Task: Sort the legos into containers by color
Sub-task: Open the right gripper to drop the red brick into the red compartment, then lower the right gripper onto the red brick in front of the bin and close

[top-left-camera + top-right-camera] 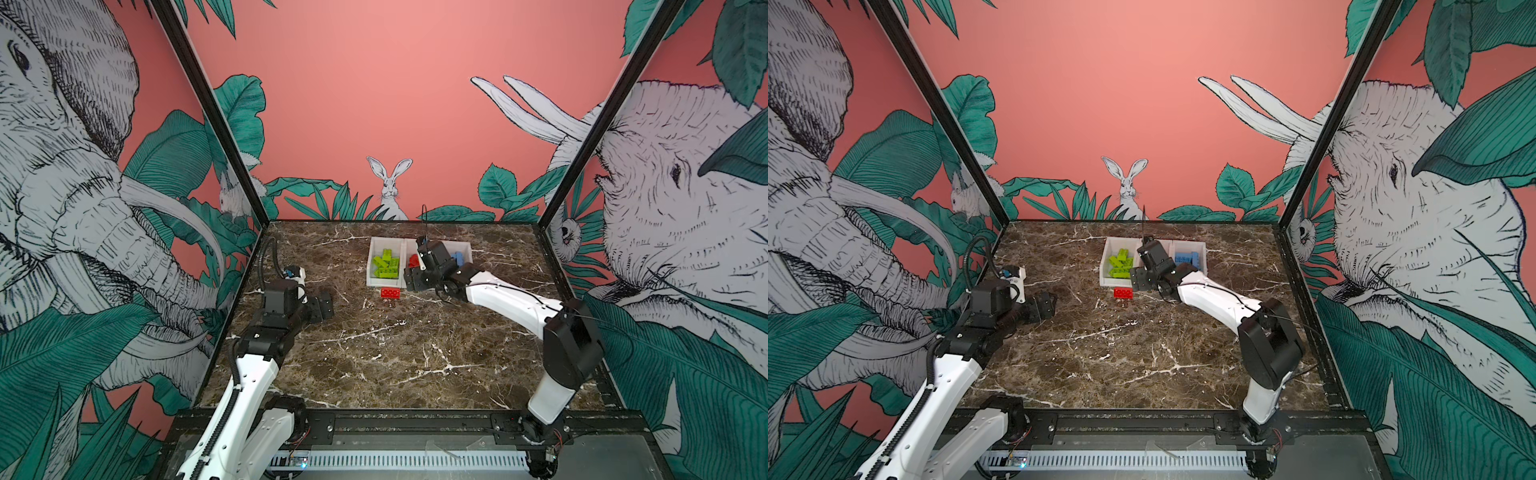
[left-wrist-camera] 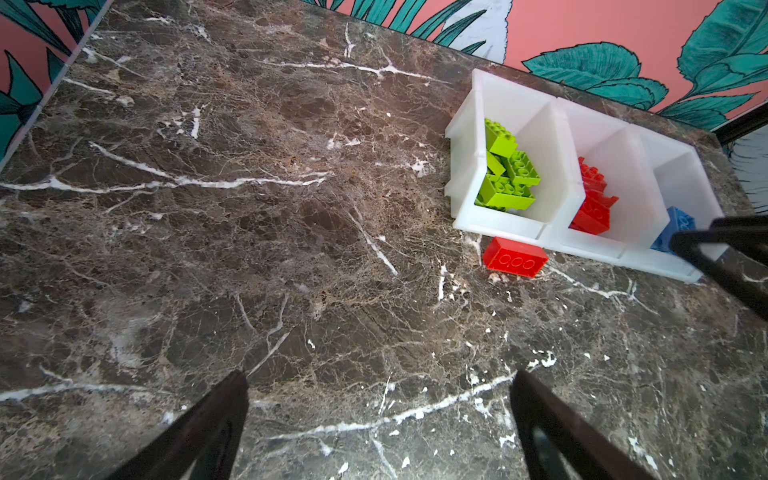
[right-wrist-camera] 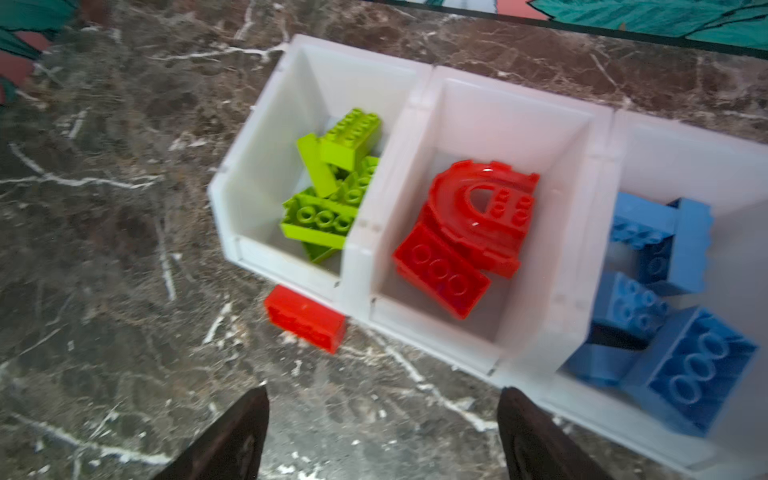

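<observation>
Lying outside the containers (image 3: 291,272), one red brick (image 3: 305,318) is seen on the desk (image 3: 124,291) against their front wall. Both left jaws and right jaws are spread, empty. Containers could be shoved: some wall clearance.

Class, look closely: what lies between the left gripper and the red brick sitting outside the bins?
Nothing. Only bare marble tabletop separates the left gripper from the red brick. This shows in both top views and in the left wrist view.
</observation>
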You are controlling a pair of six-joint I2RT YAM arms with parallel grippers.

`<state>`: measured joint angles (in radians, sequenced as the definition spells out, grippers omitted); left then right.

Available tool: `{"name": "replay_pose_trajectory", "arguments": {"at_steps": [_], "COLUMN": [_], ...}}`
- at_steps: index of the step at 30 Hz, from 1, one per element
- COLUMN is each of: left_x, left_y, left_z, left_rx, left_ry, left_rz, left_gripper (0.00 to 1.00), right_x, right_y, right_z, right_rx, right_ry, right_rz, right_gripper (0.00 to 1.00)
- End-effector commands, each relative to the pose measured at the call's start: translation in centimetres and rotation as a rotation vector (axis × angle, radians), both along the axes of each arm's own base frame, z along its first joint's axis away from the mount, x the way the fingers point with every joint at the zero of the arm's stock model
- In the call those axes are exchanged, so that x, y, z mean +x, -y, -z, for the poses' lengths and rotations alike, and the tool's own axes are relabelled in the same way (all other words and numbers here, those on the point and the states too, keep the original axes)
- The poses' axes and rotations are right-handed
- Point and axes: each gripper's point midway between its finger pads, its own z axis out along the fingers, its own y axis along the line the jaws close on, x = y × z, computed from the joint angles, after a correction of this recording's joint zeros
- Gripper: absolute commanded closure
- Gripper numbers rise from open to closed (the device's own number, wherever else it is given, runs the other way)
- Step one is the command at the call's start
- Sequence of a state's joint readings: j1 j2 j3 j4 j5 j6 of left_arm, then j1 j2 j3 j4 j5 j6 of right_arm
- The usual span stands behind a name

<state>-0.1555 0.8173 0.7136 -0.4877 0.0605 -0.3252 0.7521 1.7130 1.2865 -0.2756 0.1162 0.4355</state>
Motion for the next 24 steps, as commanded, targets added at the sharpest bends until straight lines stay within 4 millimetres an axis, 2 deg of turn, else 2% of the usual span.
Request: {"name": "replay_pose_trajectory", "arguments": {"at_steps": [1,4,9,14,19,24], "left_x": [0.0,0.2,0.3,-0.1,-0.1,-0.1], "left_y": [-0.2,-0.8,-1.6,-1.5,-1.7,-1.7], "left_z": [-0.1,0.1,0.9,1.5,1.5,1.5], "left_rx": [-0.002,0.026,0.065,0.065,0.079,0.076], "left_ry": [0.003,0.024,0.022,0.009,0.005,0.004], "left_rz": [-0.01,-0.037,-0.064,-0.057,-0.054,-0.063], "left_gripper": [0.01,0.01,0.01,0.01,0.01,0.01], "right_x": [-2.1,-2.8,-1.5,0.3,1.0,1.8], "right_y": [-1.5,-3.3,-5.3,-7.2,-8.1,-8.4], "right_z": [2.2,4.9,8.3,9.5,11.5,12.7], "right_rx": [0.042,0.023,-0.043,-0.042,-0.068,-0.092], "right_ry": [-0.015,-0.042,-0.057,-0.05,-0.072,-0.067], "right_rz": [0.064,0.059,0.052,0.053,0.056,0.069], "right_gripper": [0.13,0.11,0.1,0.1,0.1,0.11]}}
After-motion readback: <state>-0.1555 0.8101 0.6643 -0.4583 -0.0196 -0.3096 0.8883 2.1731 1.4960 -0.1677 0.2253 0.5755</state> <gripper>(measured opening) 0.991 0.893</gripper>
